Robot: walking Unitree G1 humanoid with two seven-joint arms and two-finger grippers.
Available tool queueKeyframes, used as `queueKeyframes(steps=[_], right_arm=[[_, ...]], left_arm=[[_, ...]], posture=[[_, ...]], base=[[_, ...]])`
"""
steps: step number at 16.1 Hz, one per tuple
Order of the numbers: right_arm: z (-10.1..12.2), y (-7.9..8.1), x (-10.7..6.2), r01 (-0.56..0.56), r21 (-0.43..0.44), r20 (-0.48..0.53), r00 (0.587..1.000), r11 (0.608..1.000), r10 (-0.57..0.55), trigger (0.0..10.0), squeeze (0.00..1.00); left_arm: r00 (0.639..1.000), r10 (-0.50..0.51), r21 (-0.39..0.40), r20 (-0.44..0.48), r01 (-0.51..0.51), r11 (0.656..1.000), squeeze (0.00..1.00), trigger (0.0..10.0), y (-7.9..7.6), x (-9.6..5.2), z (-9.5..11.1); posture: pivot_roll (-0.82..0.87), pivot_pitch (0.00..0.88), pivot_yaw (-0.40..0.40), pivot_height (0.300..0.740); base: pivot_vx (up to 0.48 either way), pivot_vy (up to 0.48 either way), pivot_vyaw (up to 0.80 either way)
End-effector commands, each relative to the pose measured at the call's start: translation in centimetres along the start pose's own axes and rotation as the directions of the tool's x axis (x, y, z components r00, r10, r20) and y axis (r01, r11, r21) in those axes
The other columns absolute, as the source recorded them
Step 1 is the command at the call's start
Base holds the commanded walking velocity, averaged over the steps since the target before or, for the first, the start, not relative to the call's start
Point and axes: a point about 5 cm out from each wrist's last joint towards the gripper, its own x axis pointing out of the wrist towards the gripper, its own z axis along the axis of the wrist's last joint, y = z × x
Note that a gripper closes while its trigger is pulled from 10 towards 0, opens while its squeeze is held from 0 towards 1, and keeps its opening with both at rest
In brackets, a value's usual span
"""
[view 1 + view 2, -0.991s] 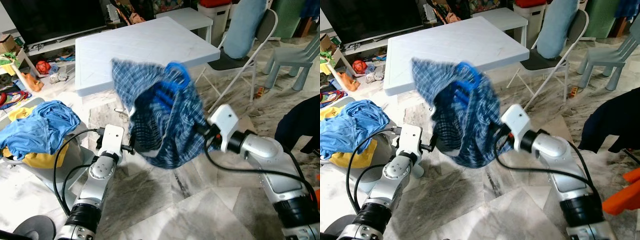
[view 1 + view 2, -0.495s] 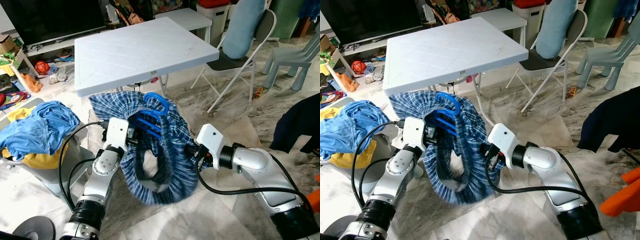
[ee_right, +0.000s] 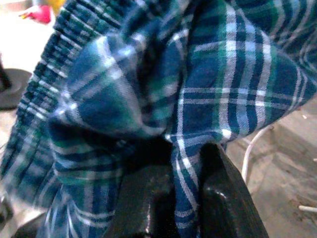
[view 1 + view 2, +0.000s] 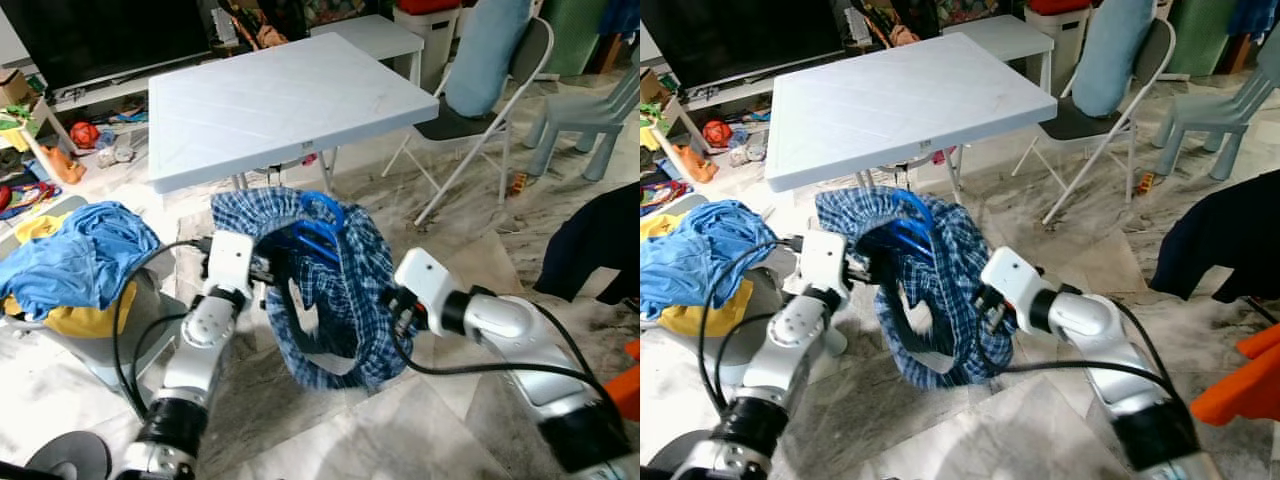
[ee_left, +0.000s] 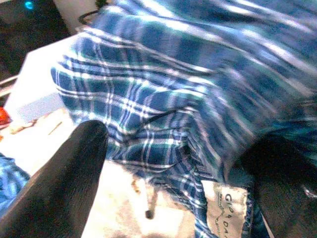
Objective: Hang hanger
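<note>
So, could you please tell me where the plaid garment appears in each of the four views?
Left eye view: plaid garment at centre, below the white table.
Right eye view: left of centre, below the same table.
Left wrist view: across the upper frame.
Right wrist view: nearly everywhere.
</note>
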Motion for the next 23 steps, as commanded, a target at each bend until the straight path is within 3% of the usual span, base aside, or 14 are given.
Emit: queueKeyframes(steps=[1,4,7,9,11,14,17,20,21,22,23], right_arm=[[-0.4,0.2,-0.5,-0.034,-0.035,-0.024,0.999,0.999,0.033,10.0,0.00],[-2.6,-0.3,-2.5,-0.076,-0.073,-0.140,0.988,0.994,0.065,10.0,0.00],[-4.7,-1.0,-4.3,-0.131,-0.177,-0.280,0.957,0.975,0.078,10.0,0.00],[-5.2,-1.2,-5.2,-0.169,-0.193,-0.313,0.944,0.967,0.103,10.0,0.00],[-4.2,-1.8,-6.7,-0.195,-0.141,-0.257,0.954,0.971,0.154,10.0,0.00],[-0.7,-2.8,-8.7,-0.257,-0.054,-0.086,0.964,0.965,0.252,10.0,0.00],[2.3,-3.8,-10.8,-0.310,-0.041,0.031,0.950,0.950,0.311,10.0,0.00],[3.7,-3.4,-12.7,-0.412,-0.021,0.105,0.905,0.911,0.411,10.0,0.00],[3.8,-3.2,-13.1,-0.435,-0.018,0.086,0.897,0.900,0.435,10.0,0.00],[3.7,-3.1,-13.2,-0.433,-0.034,0.071,0.898,0.901,0.434,10.0,0.00],[4.6,-3.5,-13.0,-0.398,-0.014,0.155,0.906,0.917,0.395,10.0,0.00]], left_arm=[[0.993,0.111,0.017,0.025,-0.112,0.994,0.00,10.0,2.7,0.2,0.7],[0.978,0.202,0.015,0.050,-0.203,0.979,0.00,10.0,5.0,0.4,1.5],[0.964,0.264,-0.025,0.039,-0.263,0.965,0.00,10.0,6.5,0.5,1.8],[0.958,0.285,-0.029,0.027,-0.284,0.958,0.00,10.0,6.9,0.4,1.6],[0.957,0.290,-0.031,-0.019,-0.290,0.956,0.00,10.0,7.1,0.3,0.8],[0.964,0.259,-0.034,-0.063,-0.262,0.965,0.00,10.0,6.6,0.4,0.0],[0.966,0.246,-0.032,-0.080,-0.249,0.968,0.00,10.0,6.5,0.5,-0.3],[0.965,0.235,-0.050,-0.114,-0.242,0.969,0.00,10.0,6.6,0.6,-0.8],[0.962,0.238,-0.076,-0.133,-0.249,0.966,0.00,10.0,6.7,0.6,-0.9],[0.962,0.233,-0.068,-0.141,-0.244,0.967,0.00,10.0,6.8,0.6,-1.0],[0.964,0.219,-0.065,-0.149,-0.231,0.971,0.00,10.0,6.6,0.5,-1.3]], posture=[[-0.12,0.000,0.126,0.740],[-0.12,0.000,0.126,0.740],[-0.12,0.000,0.126,0.740],[-0.12,0.000,0.126,0.740],[-0.13,0.000,0.128,0.740],[-0.13,0.000,0.134,0.740],[-0.14,0.000,0.141,0.740],[-0.14,0.000,0.145,0.740],[-0.14,0.000,0.145,0.740],[-0.14,0.000,0.145,0.740],[-0.14,0.000,0.146,0.740]], base=[[0.000,0.000,0.00],[0.000,0.000,0.00],[0.000,0.000,0.00],[0.000,0.000,0.00],[0.000,0.000,0.00],[0.000,0.000,0.00],[0.000,0.000,0.00],[0.000,0.000,0.00],[0.000,0.000,0.00],[0.000,0.000,0.00],[0.000,0.000,0.00]])
